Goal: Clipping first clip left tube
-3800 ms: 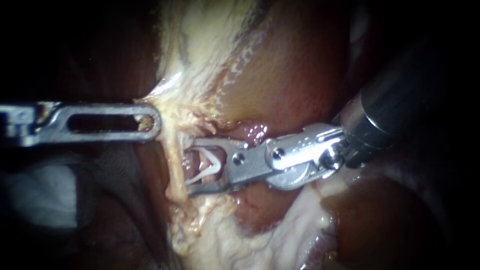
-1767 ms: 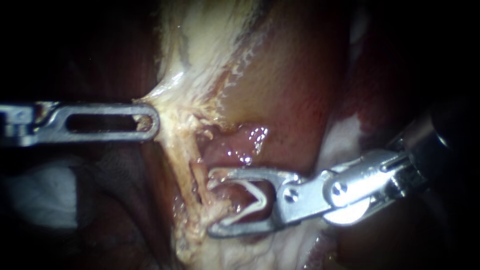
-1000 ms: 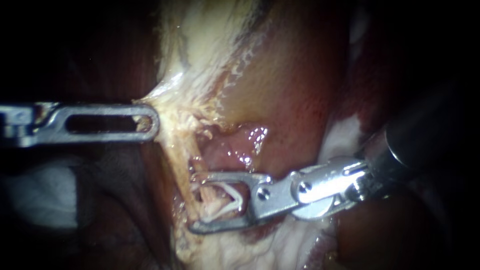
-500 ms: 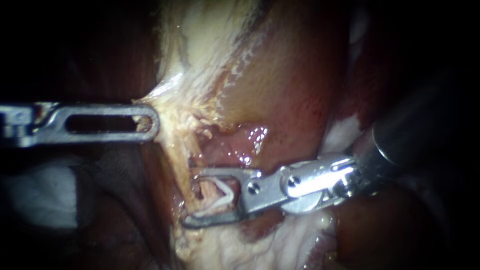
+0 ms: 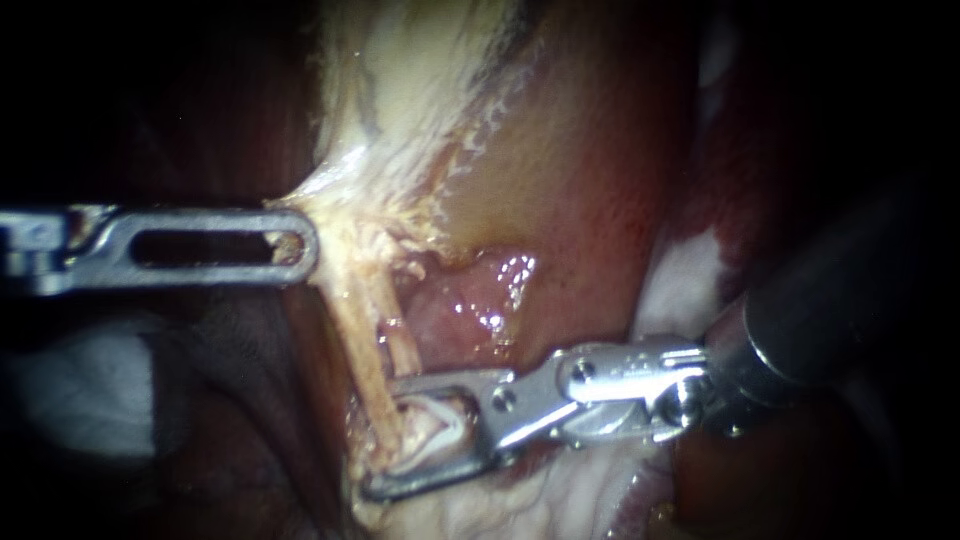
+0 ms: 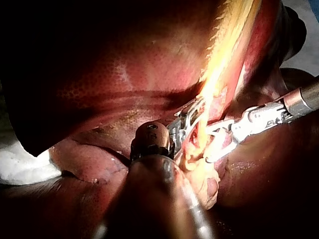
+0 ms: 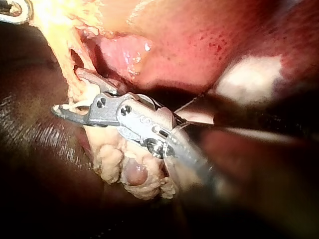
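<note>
The left instrument is gripping pale tissue in its jaws, stretching the tube taut. The tube is passing between the right instrument's jaws, which are holding a white clip, not yet closed, astride it. Probably worth seating the tube deep, tips clearing its far side, then squeezing squarely.
</note>
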`<state>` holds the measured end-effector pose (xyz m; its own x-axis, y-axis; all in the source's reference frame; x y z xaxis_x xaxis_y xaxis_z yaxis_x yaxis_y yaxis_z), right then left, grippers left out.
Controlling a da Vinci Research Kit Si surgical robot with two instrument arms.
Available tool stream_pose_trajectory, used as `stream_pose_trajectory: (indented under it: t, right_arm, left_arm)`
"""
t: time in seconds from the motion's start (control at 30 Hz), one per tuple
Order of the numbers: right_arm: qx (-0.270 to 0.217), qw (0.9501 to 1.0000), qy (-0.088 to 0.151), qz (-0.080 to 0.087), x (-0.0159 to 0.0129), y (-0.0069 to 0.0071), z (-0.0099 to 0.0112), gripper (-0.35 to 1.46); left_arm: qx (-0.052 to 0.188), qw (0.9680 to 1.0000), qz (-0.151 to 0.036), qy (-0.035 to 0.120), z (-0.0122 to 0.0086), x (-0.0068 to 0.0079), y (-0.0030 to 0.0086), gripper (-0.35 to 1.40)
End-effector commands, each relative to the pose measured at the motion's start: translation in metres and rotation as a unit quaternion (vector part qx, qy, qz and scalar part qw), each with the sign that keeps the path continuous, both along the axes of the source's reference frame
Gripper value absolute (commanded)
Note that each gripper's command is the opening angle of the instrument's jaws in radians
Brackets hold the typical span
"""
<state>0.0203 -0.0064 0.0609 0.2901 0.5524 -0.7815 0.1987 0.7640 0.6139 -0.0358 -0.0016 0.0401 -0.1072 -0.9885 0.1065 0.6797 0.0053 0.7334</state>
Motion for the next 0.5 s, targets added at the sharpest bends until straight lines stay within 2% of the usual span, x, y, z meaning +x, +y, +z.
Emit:
stream_pose_trajectory:
  t: [0.03, 0.3, 0.5]
  right_arm:
    - [0.005, 1.0000, 0.006, 0.000, 0.0002, 0.0000, 0.0000, 0.53]
    - [0.021, 0.9997, 0.014, -0.001, 0.0021, 0.0002, 0.0006, 0.53]
    - [0.053, 0.9982, 0.026, -0.009, 0.0036, -0.0002, 0.0011, 0.53]
  left_arm:
    - [0.000, 1.0000, 0.000, 0.000, 0.0000, 0.0000, 0.0000, -0.35]
    - [0.000, 1.0000, 0.000, 0.000, 0.0000, -0.0001, 0.0000, -0.35]
    - [0.000, 1.0000, 0.000, 0.000, 0.0000, -0.0001, 0.0000, -0.35]
